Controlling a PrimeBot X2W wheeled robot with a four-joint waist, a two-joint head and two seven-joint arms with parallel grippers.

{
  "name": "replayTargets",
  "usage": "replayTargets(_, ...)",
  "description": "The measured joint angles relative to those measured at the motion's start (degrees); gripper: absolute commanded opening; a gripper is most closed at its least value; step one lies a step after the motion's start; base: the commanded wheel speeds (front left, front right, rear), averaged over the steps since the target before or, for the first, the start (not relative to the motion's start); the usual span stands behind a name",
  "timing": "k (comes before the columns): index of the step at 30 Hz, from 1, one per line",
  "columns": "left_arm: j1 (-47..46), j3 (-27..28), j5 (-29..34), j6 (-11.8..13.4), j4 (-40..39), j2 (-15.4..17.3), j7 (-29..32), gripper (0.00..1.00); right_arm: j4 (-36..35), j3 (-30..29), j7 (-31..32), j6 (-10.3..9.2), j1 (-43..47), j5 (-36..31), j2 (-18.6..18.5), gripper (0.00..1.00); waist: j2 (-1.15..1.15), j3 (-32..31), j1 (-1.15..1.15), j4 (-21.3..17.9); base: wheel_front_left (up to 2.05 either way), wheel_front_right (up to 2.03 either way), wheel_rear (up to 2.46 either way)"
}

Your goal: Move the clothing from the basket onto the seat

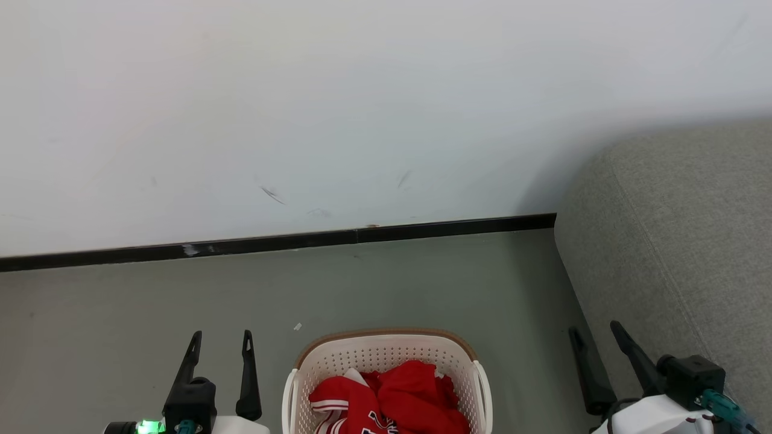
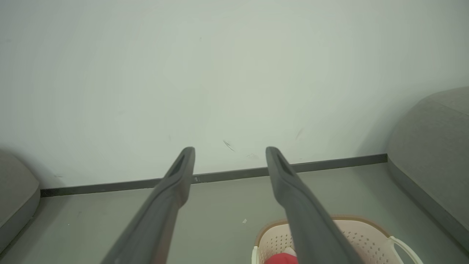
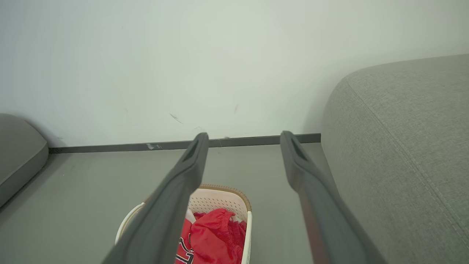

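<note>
Grippers: both low in the head view, either side of the basket [image 1: 386, 333], fingers pointing away from the robot.
Left gripper [image 1: 221, 335]: jaws spread wide with nothing between them; over bare floor [image 1: 151, 301] just left of the basket, clear of it.
Right gripper [image 1: 594, 328]: jaws likewise released and empty; between the basket and the seat [image 1: 681, 241], its fingers crossing the seat's lower edge in the head view; contact cannot be told.
Clothing [image 1: 392, 398]: bright red fabric, crumpled, lying inside the basket; white-and-red striped trim on its left side, part of a dark white-edged mark at the bottom; neither gripper touches it.
Basket: white perforated plastic, brown rim band, side handles; stands on the floor, its near part cut off by the head view's bottom edge.
Floor: plain grey; one small pale speck [image 1: 297, 327] just beyond the basket's far left corner.
Seat: grey woven upholstery, rounded corner, one seam along it; on the robot's right, near the basket and far larger.
Second upholstered piece [image 3: 18, 154]: grey, rounded, far left in both wrist views, against the wall [image 1: 362, 90].
Skirting [image 1: 271, 242]: dark strip where floor meets wall, with one pale scuff.
Wall: white, with a few dark scuff marks.
</note>
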Motion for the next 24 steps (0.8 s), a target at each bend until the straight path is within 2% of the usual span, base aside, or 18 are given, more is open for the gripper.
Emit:
replayTargets(14, 0.0, -0.2, 0.1, -0.1, 0.2, -0.1, 0.0, 1.00, 0.2, 0.7, 0.0, 0.00, 0.0, 0.3, 0.0, 1.00, 0.00, 0.5, 0.00, 0.1, 0.00, 0.00, 0.00)
replayTargets(24, 0.0, -1.9, 1.1, -2.0, 1.7, 0.1, 0.0, 1.00, -0.8, 0.6, 0.0, 0.00, 0.0, 0.4, 0.0, 1.00, 0.00, 1.6, 0.00, -0.1, 0.00, 0.00, 0.00)
